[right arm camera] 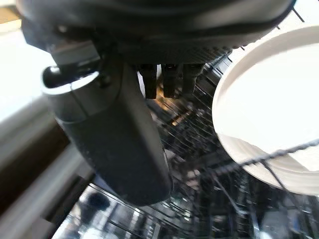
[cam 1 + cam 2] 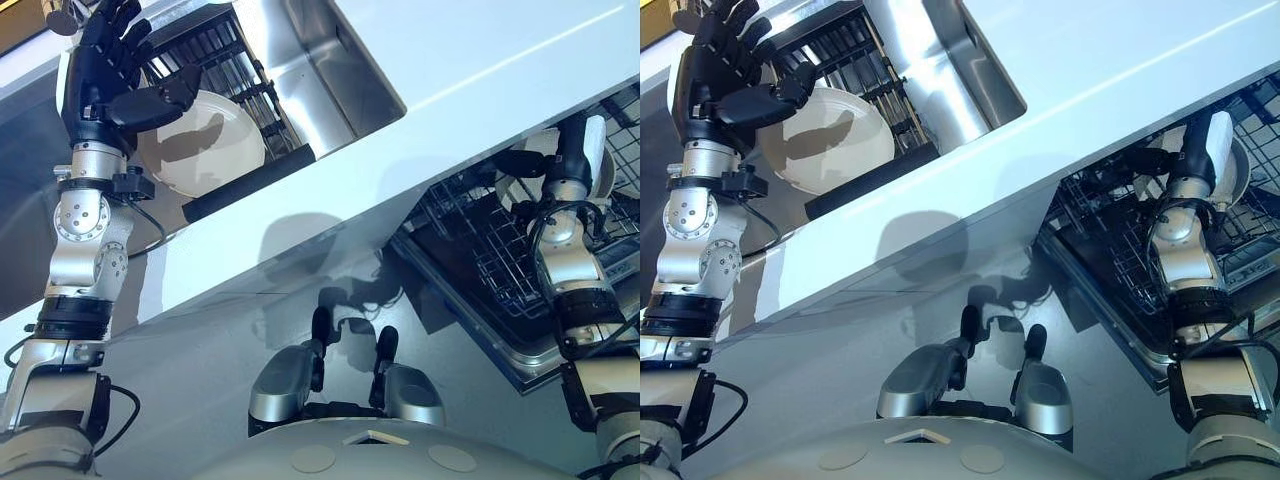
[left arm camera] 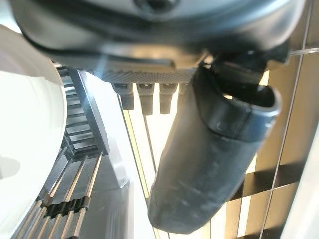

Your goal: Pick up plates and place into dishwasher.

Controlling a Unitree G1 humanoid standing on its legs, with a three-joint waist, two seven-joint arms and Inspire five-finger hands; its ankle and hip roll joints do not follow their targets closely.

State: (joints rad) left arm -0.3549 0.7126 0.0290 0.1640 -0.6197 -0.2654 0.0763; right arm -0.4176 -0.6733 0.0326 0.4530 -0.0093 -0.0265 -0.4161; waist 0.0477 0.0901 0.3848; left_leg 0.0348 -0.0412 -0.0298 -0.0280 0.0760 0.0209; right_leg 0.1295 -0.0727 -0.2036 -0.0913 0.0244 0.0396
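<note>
Plate [image 2: 200, 140] in drying rack [image 2: 240, 70] | stiff, slick, breakable; you'd grip it at the rim | left hand [image 2: 105, 65] hovering spread, empty | right hand [image 2: 1195, 160] fingers straight, beside racked plate [image 1: 269, 129] in dishwasher basket [image 2: 1120, 250].

White plate [image 2: 205, 145] in rack; another [image 1: 271, 134] in dishwasher.

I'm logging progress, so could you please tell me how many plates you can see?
2. One plate sits in the drying rack in the sink, beside the left hand. The other stands in the dishwasher basket by the right hand. Others may be hidden.
</note>
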